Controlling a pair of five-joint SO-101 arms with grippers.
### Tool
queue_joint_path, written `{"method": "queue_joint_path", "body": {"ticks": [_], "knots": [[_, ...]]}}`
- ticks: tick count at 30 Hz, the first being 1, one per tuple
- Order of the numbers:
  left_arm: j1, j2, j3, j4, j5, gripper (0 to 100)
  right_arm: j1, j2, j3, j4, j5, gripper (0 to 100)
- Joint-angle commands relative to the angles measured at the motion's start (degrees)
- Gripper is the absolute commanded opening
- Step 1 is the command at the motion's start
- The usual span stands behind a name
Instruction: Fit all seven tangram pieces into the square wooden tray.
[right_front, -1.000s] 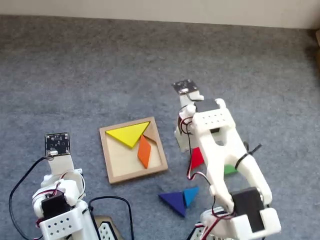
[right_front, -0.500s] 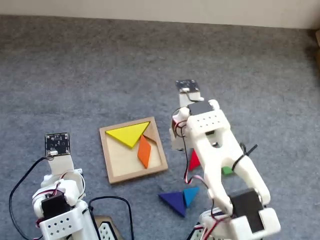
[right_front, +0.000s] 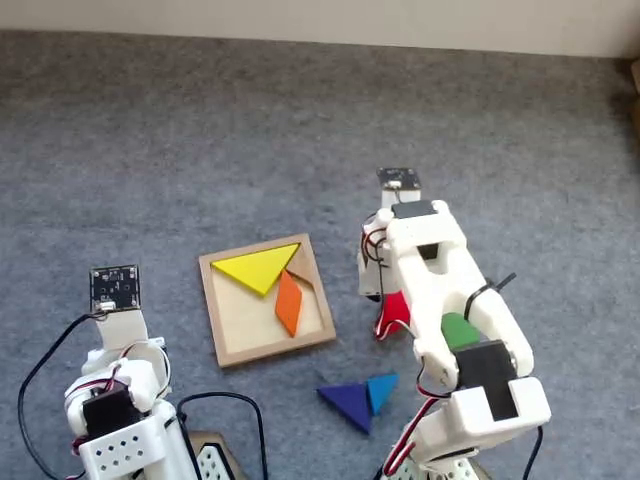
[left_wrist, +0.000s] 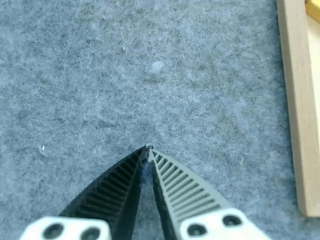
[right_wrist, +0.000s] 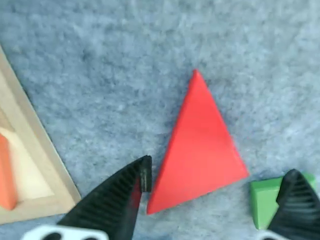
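- While the red triangle (right_wrist: 200, 150) lies flat on the carpet (right_front: 150, 150), between the tray (right_front: 275, 349) and the green piece (right_wrist: 265, 202), the step in hand seems to be picking it up.
- So far the tray holds only the yellow triangle (right_front: 255, 268) and the orange piece (right_front: 288, 302). Two blue pieces (right_front: 348, 403) wait on the carpet near it.
- I judge that the next move must bring the fingers down to the carpet, because the piece is thin. They must then close on its edges without catching the green piece.
- The right gripper (right_wrist: 219, 176) hangs over the red triangle, spread wide: one finger at a corner of it, the other over the green piece.
- The left gripper (left_wrist: 147, 150) is closed and holds nothing; it points at bare carpet beside the tray's rim.
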Motion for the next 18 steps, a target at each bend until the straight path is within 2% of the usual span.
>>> {"method": "queue_joint_path", "body": {"ticks": [1, 13, 18], "knots": [[-0.6, -2.3, 1.2, 0.2, -0.4, 1, -0.2, -0.8, 1.6, -0.9, -2.7, 37.9], [-0.6, -2.3, 1.2, 0.2, -0.4, 1, -1.2, -0.7, 8.1, -10.3, -3.2, 37.8], [-0.6, -2.3, 1.2, 0.2, -0.4, 1, -1.2, -0.7, 8.0, -10.9, -2.7, 28.3]]}}
